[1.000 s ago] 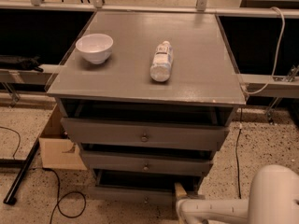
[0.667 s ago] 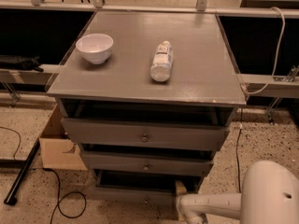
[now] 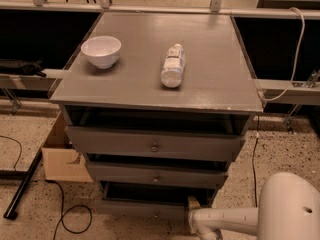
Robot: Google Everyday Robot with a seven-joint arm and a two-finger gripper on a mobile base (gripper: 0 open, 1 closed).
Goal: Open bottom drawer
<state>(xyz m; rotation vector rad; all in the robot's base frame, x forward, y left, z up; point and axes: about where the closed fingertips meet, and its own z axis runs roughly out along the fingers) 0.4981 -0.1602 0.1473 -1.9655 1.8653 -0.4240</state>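
The grey cabinet has three drawers. The bottom drawer (image 3: pixel 135 207) is the lowest one, with a small round knob (image 3: pixel 156 215) at the centre of its front. It stands pulled out a little, with a dark gap above its front. The middle drawer (image 3: pixel 150 176) and the top drawer (image 3: pixel 150 145) also stand slightly out. My gripper (image 3: pixel 198 222) is at the bottom edge of the view, at the right end of the bottom drawer's front, on the end of my white arm (image 3: pixel 235 219). It is to the right of the knob.
A white bowl (image 3: pixel 101 51) and a plastic bottle (image 3: pixel 173 65) lying on its side rest on the cabinet top (image 3: pixel 215 84). A cardboard box (image 3: pixel 60 156) stands left of the cabinet. A black bar (image 3: pixel 22 186) and cables (image 3: pixel 70 219) lie on the floor at left.
My white arm housing has shifted left and a little up. The gripper end stays by the right end of the bottom drawer. The drawers look unchanged.
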